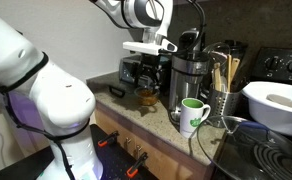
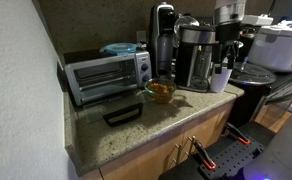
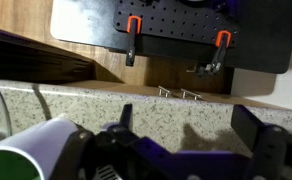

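My gripper (image 3: 186,125) is open, and only speckled granite countertop (image 3: 176,110) shows between its two dark fingers (image 3: 120,118). It hangs well above the counter in both exterior views (image 1: 154,50) (image 2: 229,42). The nearest thing is a white mug with a green inside (image 3: 31,155), at the lower left of the wrist view, outside the fingers. The mug (image 1: 194,115) (image 2: 221,79) stands near the counter's front edge, beside the coffee maker (image 1: 189,75) (image 2: 196,55). Nothing is held.
A toaster oven (image 2: 106,75) with a blue-lidded glass container (image 2: 121,48) on top stands at one end of the counter. A glass bowl of food (image 2: 161,92), the black handle of the toaster oven's open door, a utensil holder (image 1: 226,95), a white rice cooker (image 1: 276,105) and a stove (image 1: 256,155) are nearby. Drawer handles (image 3: 181,94) sit below the counter edge.
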{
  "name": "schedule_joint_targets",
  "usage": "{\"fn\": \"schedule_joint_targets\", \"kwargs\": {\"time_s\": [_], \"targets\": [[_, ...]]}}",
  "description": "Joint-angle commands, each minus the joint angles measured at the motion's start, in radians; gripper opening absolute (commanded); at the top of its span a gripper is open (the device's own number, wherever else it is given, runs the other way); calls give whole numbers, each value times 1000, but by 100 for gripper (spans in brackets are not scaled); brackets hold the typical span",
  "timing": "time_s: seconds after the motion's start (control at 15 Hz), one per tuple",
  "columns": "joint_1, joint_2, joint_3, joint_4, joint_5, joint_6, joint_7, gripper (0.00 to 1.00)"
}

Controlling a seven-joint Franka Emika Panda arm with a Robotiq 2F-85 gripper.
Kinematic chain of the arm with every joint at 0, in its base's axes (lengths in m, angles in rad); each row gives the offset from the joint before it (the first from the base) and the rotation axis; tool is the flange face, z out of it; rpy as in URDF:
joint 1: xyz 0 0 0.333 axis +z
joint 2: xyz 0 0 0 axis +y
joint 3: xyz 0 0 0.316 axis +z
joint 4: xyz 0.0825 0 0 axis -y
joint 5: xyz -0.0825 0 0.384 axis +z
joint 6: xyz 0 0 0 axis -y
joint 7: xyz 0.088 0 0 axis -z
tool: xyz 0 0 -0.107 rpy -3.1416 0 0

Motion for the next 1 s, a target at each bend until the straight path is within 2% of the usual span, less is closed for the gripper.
{"fn": "schedule_joint_targets", "kwargs": {"time_s": [0.0, 0.27, 0.6, 0.93], "targets": [[29, 37, 52, 24, 53, 32, 75, 100], [54, 101, 83, 44, 88, 103, 111, 100], [80, 238, 98, 81, 133, 275, 113, 100], [84, 393, 116, 144, 132, 417, 118, 100]]}}
